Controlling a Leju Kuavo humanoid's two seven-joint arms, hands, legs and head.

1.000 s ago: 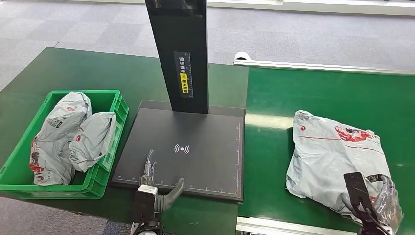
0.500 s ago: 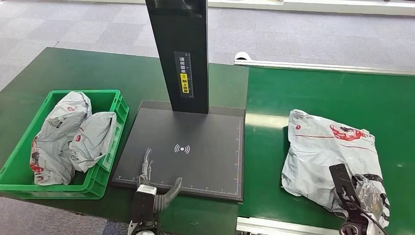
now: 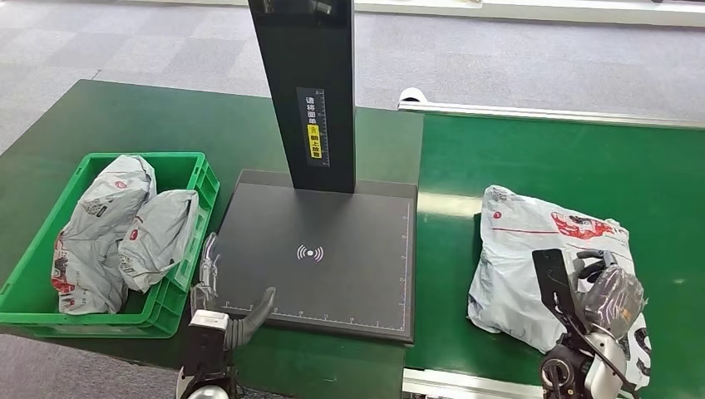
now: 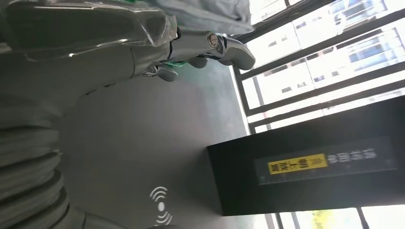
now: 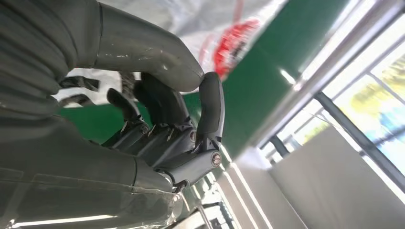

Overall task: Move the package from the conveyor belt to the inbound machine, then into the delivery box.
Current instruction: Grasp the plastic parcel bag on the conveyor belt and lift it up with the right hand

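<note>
presently the right hand (image 3: pixel 600 287), fingers curled above the package (image 3: pixel 532 249) on the conveyor belt (image 3: pixel 582 158); next: lift toward the inbound machine (image 3: pixel 332 249). left hand (image 3: pixel 218 303) fingers spread, empty.

The right hand (image 5: pixel 176 138) curls its dark fingers (image 5: pixel 210 109) over the green belt (image 5: pixel 258 81), the grey package (image 5: pixel 200 19) just beyond.

A crumpled grey package (image 3: pixel 532 258) with red print lies flat on the green conveyor belt (image 3: pixel 565 158). The black inbound machine (image 3: pixel 320 249) sits beside it. The green delivery box (image 3: pixel 179 166) holds two grey parcels.
</note>
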